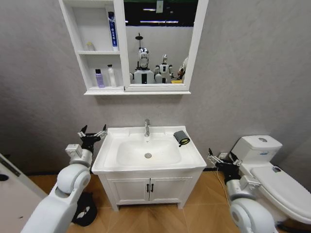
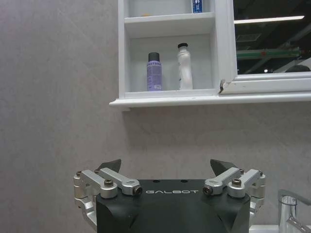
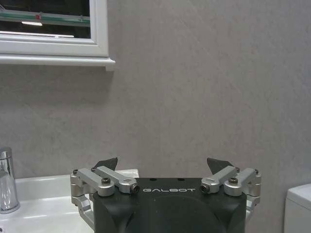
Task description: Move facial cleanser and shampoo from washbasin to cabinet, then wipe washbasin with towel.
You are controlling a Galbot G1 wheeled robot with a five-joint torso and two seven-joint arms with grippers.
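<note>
The white washbasin [image 1: 111, 145] has a chrome tap [image 1: 146, 127] at its back rim. The dark towel [image 1: 181, 138] with a yellow patch lies on its back right corner. On the cabinet [image 1: 77, 53], a purple bottle [image 1: 99, 78] and a white bottle [image 1: 111, 76] stand side by side on the lower shelf; I cannot tell which is the shampoo and which the facial cleanser. My left gripper [image 1: 92, 133] hovers open just left of the basin, with nothing in it. My right gripper [image 1: 221, 160] stands open to the basin's right, also holding nothing.
A white toilet [image 1: 265, 160] stands close to my right arm. Below the basin is a two-door vanity [image 1: 148, 189]. A blue tube [image 1: 112, 31] stands on the cabinet's upper shelf. A dark object [image 1: 85, 211] lies on the floor near the vanity's left foot.
</note>
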